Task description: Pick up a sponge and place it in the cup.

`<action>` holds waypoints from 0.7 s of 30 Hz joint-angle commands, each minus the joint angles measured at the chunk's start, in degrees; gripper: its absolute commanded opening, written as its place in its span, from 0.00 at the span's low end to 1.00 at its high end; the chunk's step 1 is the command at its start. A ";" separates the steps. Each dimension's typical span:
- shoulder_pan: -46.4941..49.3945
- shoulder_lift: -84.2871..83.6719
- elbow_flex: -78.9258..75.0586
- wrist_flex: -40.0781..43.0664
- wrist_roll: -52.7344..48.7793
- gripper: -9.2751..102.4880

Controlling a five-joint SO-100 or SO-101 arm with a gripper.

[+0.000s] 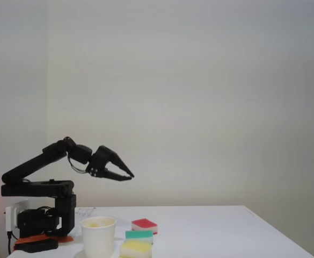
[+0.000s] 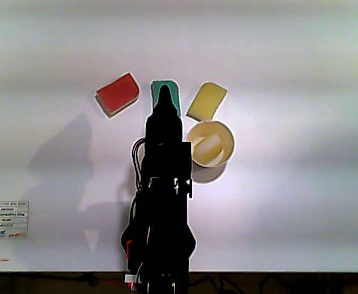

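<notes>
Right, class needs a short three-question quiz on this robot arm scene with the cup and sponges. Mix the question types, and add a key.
1. True or false: the pale-yellow sponge lies inside the cup.
2. In the other view, which sponge is partly covered by the arm: A) red-topped sponge, B) green-topped sponge, C) yellow-topped sponge?
3. Fill in: in the fixed view the gripper is raised above the ___, holding nothing.

Key: 1 true; 2 B; 3 table.

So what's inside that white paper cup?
A small pale-yellow sponge lies inside the cup, seen from above. The cup's bottom beneath it is covered.
</notes>
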 commanded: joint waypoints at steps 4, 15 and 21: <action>1.41 7.38 7.21 -0.44 -1.76 0.08; 1.67 7.38 18.81 -6.24 -3.87 0.08; 1.58 7.47 22.41 -3.60 -3.87 0.08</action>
